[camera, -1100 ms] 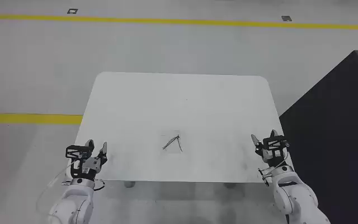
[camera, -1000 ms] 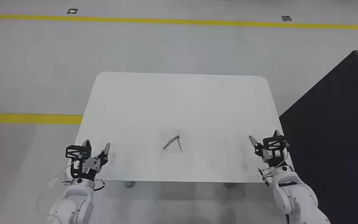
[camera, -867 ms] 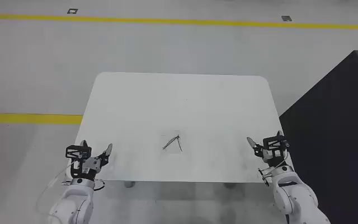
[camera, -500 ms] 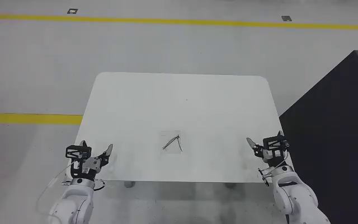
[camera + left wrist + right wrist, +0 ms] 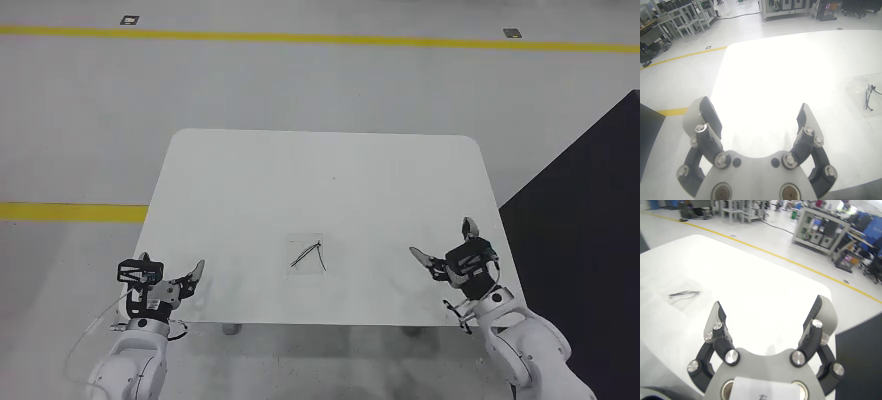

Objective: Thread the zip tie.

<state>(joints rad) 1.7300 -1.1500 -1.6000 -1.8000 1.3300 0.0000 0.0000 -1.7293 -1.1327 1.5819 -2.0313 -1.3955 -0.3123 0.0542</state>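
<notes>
Zip ties point(image 5: 308, 257): thin black ties lying loose in a small bunch, some crossing one another. I cannot tell how many. They sit inside a clear tray near the front middle of the desk, roughly midway between the two grippers and well apart from both.

Tray point(image 5: 292, 271): clear, shallow and square, lying flat on the desk. Its edges are faint against the white surface. The ties lie toward its middle.

Desk point(image 5: 320, 175): white, with rounded corners. The tray sits closer to the near edge than to the far one.

Left gripper point(image 5: 170, 265): at the near left corner of the desk, low over the surface and pointing toward the far side. Its fingers point(image 5: 710, 115) are spread wide and empty, with dark ribbed pads facing each other across the gap.

Right gripper point(image 5: 440, 240): over the near right part of the desk, angled inward toward the tray. Its fingers point(image 5: 826, 313) are also spread wide and empty.

Floor point(image 5: 90, 110): pale grey with yellow lines, one beyond the far edge of the desk and one off its left side.

Panel point(image 5: 590, 220): dark, standing just beside the right side of the desk.
</notes>
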